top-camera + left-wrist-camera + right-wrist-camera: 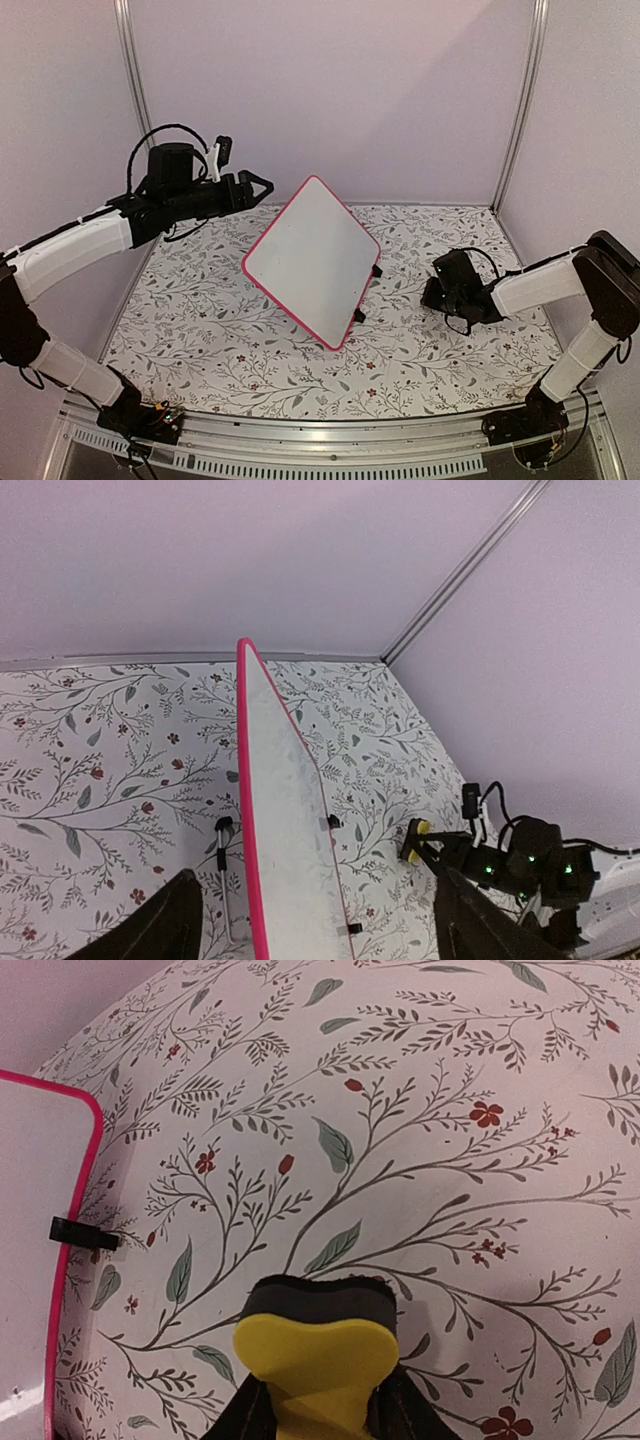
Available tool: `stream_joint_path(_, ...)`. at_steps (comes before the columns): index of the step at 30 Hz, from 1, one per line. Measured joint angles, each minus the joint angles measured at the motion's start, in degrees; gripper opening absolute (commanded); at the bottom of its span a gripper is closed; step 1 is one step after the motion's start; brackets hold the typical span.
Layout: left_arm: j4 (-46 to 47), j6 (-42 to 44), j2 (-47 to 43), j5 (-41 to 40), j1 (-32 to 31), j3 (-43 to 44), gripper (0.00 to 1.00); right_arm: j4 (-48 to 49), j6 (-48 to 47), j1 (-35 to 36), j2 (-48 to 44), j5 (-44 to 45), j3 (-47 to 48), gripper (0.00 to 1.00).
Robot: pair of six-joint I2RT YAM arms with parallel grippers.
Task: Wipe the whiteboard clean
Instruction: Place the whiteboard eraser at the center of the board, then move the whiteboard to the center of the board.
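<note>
The whiteboard (312,262) stands tilted on the table on two black clip feet (376,271), its pink-red frame all around and its face blank white. My left gripper (255,188) hovers open just left of the board's top corner, touching nothing. In the left wrist view the whiteboard (285,820) runs edge-on between the spread fingers (170,925). My right gripper (432,290) sits low on the table to the board's right. It is opening around a yellow eraser (315,1345) with a dark felt face, fingers at its waist. The whiteboard's edge (25,1260) shows at left there.
A white marker with a black cap (224,870) lies on the floral tablecloth (200,330) behind the board, on its left side. Pale walls and metal posts (130,70) close in the table at the back and sides.
</note>
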Motion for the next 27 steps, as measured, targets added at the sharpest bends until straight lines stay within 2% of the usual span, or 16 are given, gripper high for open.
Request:
stream_joint_path(5,0.42,0.42,-3.02,-0.76,0.09,-4.02,0.79,1.31,0.76,-1.75,4.13,-3.67,1.64,0.59)
stream_joint_path(17,4.81,2.08,-6.97,-1.66,0.55,-10.8,0.79,3.08,0.35,-2.16,6.1,-6.62,3.78,0.9)
stream_joint_path(23,6.78,2.03,-7.28,-1.66,1.62,-12.5,0.79,-3.85,-5.97,-2.19,2.29,-6.6,6.51,0.92)
stream_joint_path(25,7.28,1.99,-7.28,-1.66,2.05,-12.85,0.81,-6.23,-10.32,-2.19,1.75,-6.95,10.34,0.92)
stream_joint_path(27,8.15,1.7,-7.28,-1.64,2.56,-13.4,0.87,-8.46,-15.74,-2.19,1.95,-8.13,15.41,0.93)
